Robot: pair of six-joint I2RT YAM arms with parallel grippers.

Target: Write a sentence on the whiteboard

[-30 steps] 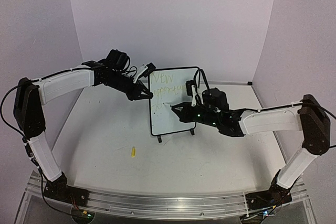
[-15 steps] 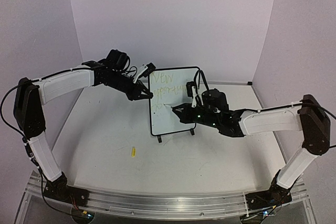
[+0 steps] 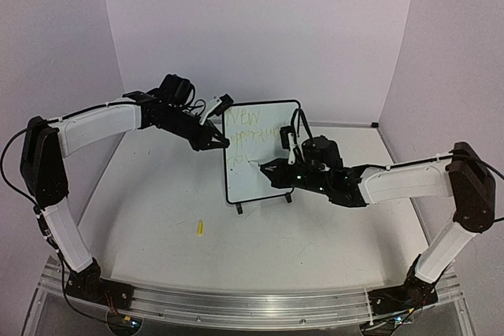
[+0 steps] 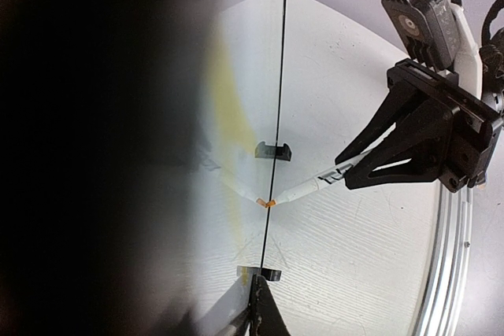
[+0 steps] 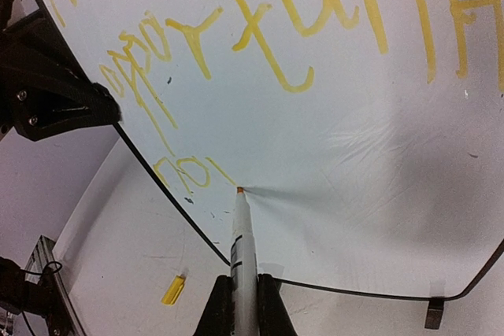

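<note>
One whiteboard (image 3: 256,185), three-line sentence (image 3: 252,125), one yellow cap (image 3: 200,228) on counter (image 3: 315,234) — right hand (image 3: 266,167) clamped one marker (image 5: 242,241), left hand (image 3: 219,143) pinched whiteboard's edge.

Lab test cell: plain lilac walls (image 3: 260,29), aluminium rail (image 3: 252,303)

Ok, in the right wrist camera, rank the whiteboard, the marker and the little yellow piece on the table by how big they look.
1. whiteboard, which fills most of the view.
2. marker, though being so near the camera enlarges it.
3. yellow piece, clearly the smallest.
</note>
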